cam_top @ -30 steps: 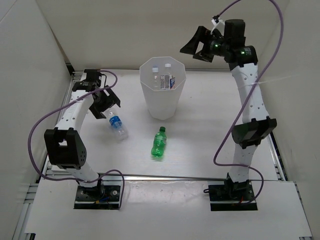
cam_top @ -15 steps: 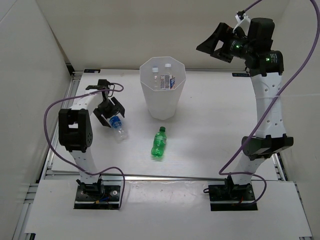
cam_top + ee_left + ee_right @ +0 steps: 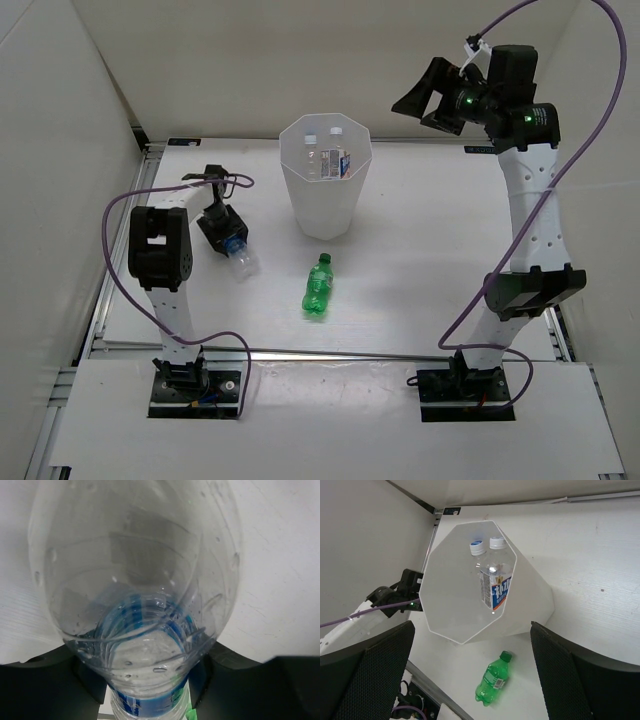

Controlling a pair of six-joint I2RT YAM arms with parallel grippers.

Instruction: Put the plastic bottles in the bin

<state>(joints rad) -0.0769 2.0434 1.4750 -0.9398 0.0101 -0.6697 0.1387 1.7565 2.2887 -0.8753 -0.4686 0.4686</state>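
At left of centre, a blue-labelled clear bottle [image 3: 240, 262] lies clamped in the left gripper [image 3: 227, 241]. Lower centre, a green bottle [image 3: 318, 288] lies free on its side. The white bin [image 3: 322, 205] at upper centre holds white-capped bottles [image 3: 330, 160]. The right gripper [image 3: 432, 95], upper right, gapes empty.

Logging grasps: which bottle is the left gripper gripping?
The clear blue-label bottle left of the bin, in the left gripper. The green bottle lies free; the others are in the bin.
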